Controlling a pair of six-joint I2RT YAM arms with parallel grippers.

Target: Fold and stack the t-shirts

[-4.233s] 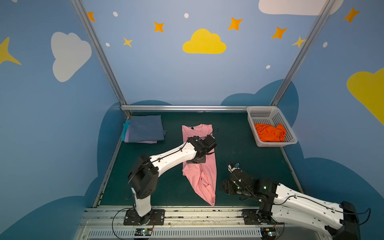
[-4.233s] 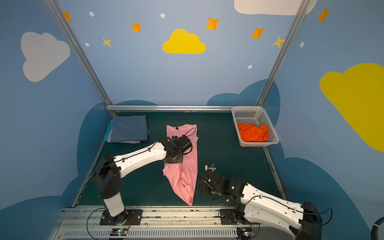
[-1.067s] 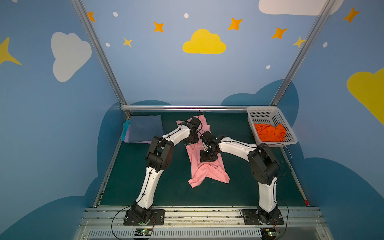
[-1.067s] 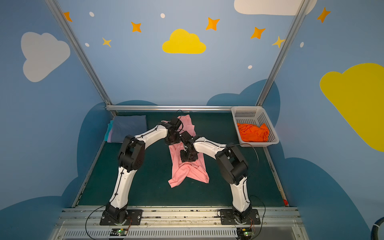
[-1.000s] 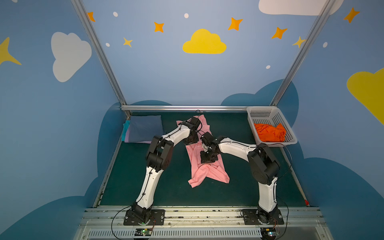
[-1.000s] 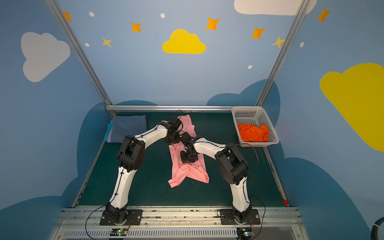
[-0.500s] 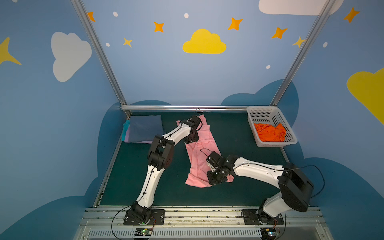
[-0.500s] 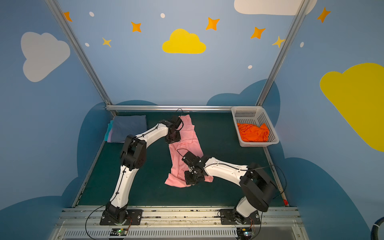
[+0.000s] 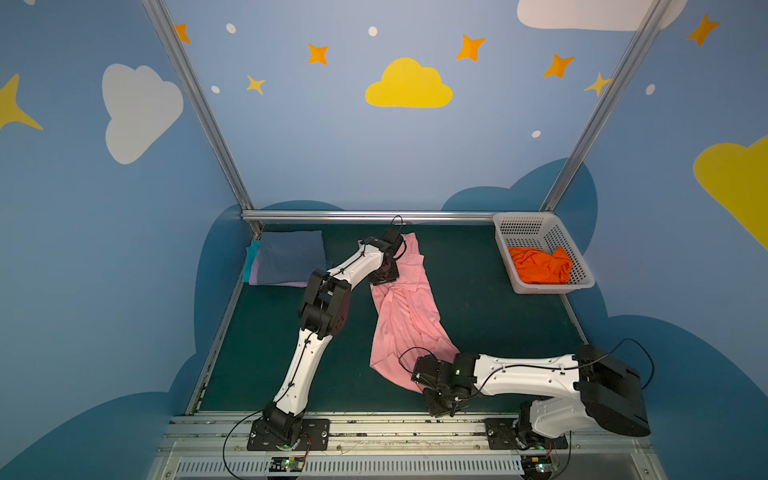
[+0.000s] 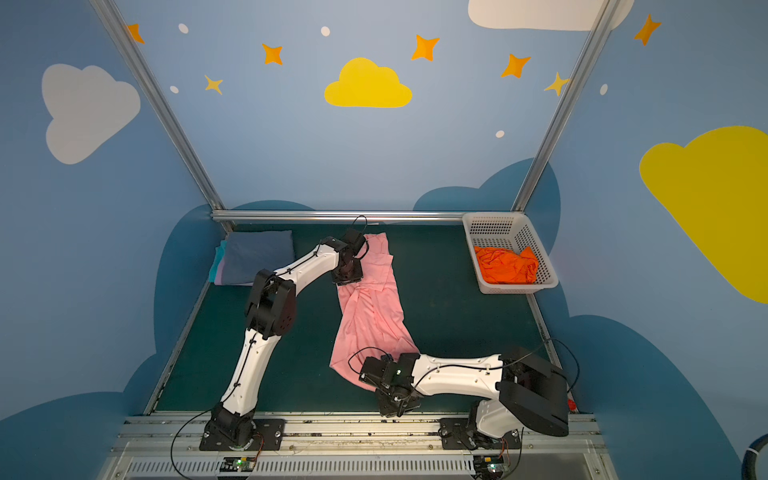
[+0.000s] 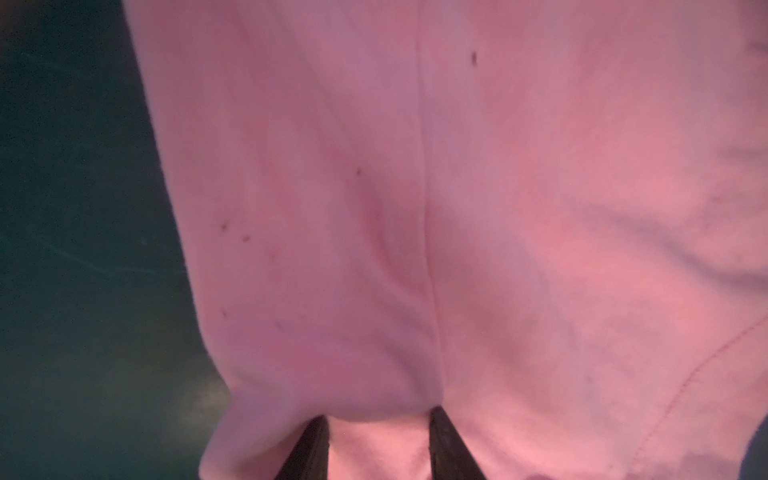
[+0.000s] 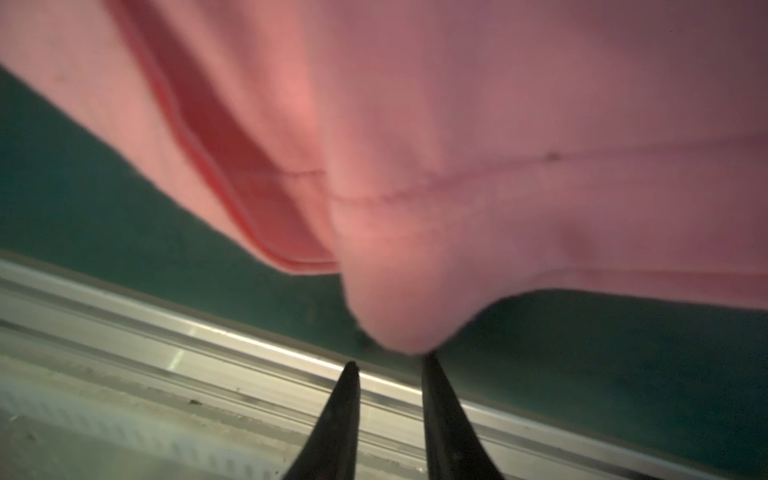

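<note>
A light pink t-shirt [image 9: 403,316] [image 10: 370,316] lies stretched out on the green mat, from the back middle toward the front. My left gripper [image 9: 384,278] [image 10: 347,278] stands at its far end. In the left wrist view the gripper [image 11: 378,419] is open, its fingers apart on the pink t-shirt [image 11: 498,208]. My right gripper [image 9: 446,409] [image 10: 397,409] is at the near end of the shirt, by the front rail. In the right wrist view it [image 12: 390,365] is open, and a pink corner [image 12: 399,324] hangs just past one fingertip. An orange t-shirt [image 9: 540,266] lies crumpled in the basket.
A folded stack with a slate-blue t-shirt [image 9: 291,255] on top sits at the back left, with lavender and teal edges under it. The white basket [image 9: 523,218] stands at the back right. The metal front rail [image 9: 374,424] [image 12: 166,353] runs right under my right gripper.
My right gripper has pulled the shirt's near end toward the front rail, drawing the shirt out long, and its fingers now stand apart. My left gripper has stayed put.
</note>
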